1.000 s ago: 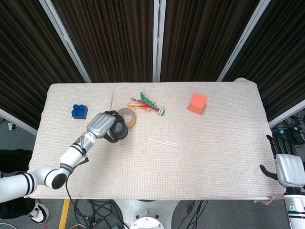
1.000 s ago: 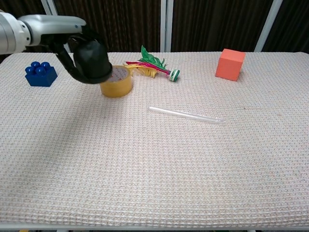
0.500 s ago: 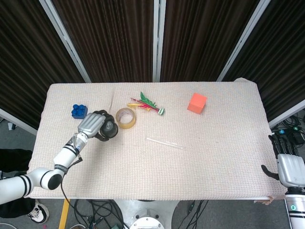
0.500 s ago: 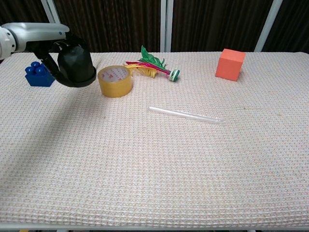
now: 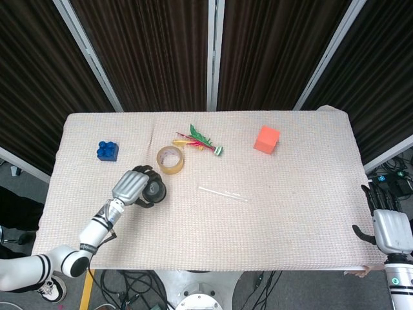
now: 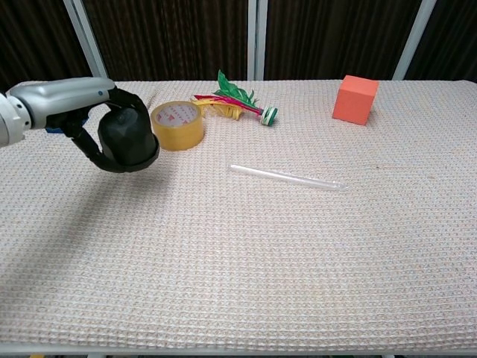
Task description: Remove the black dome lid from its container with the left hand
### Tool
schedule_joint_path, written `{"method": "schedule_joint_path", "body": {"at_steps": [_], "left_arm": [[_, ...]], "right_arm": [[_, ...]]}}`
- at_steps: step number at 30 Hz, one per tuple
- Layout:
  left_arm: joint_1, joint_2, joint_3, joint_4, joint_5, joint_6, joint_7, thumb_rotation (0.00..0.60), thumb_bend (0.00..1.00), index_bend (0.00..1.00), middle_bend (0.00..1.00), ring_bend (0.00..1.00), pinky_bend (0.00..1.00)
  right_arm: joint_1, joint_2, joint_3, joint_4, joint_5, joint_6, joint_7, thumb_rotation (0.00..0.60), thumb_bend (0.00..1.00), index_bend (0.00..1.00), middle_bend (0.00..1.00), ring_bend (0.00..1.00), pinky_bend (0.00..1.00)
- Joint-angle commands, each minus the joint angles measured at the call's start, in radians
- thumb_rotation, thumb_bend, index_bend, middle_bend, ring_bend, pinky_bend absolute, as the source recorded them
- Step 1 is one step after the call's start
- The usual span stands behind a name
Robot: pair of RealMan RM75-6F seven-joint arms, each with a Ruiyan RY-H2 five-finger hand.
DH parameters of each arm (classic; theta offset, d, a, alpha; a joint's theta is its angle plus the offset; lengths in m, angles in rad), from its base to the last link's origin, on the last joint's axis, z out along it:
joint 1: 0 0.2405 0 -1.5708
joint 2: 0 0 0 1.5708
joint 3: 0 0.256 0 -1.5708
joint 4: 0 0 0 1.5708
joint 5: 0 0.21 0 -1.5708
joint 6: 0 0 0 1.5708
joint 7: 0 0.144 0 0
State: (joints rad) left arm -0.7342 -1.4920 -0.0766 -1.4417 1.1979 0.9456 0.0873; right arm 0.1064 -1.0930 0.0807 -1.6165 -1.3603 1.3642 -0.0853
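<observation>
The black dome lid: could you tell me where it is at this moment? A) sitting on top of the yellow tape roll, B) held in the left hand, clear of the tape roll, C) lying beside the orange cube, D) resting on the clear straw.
B: the left hand has its fingers wrapped around the black dome lid, which sits nearer the camera than the open-topped yellow tape roll and apart from it.

no legible text, red marks inside tape roll (image 6: 177,125) unreadable

Illumination is bright and even across the table (image 5: 271,219). Shadows are soft; a faint one lies under the left hand (image 6: 89,119). Both views are sharp, without glare.
</observation>
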Motion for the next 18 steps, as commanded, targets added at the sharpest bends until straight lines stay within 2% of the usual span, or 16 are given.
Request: {"method": "schedule_joint_path", "body": {"at_steps": [1,10,18], "left_arm": [[0.004,-0.05,0.008,0.062,0.013,-0.02,-0.016,0.6,0.2,0.38,0.5,0.17,0.19],[-0.002,-0.12,0.009,0.164,0.016,-0.086,-0.05,0.6,0.2,0.38,0.5,0.17,0.19],[-0.005,-0.132,-0.004,0.196,0.029,-0.104,-0.069,0.6,0.2,0.37,0.45,0.17,0.19]], "right_arm": [[0.001,0.003,0.003,-0.003,0.001,0.001,0.001,0.6,0.13,0.0,0.0,0.0,0.0],[-0.001,0.022,0.009,-0.026,-0.015,0.024,0.0,0.6,0.13,0.0,0.0,0.0,0.0],[0.001,0.02,0.007,-0.029,-0.011,0.015,-0.004,0.6,0.13,0.0,0.0,0.0,0.0]]}}
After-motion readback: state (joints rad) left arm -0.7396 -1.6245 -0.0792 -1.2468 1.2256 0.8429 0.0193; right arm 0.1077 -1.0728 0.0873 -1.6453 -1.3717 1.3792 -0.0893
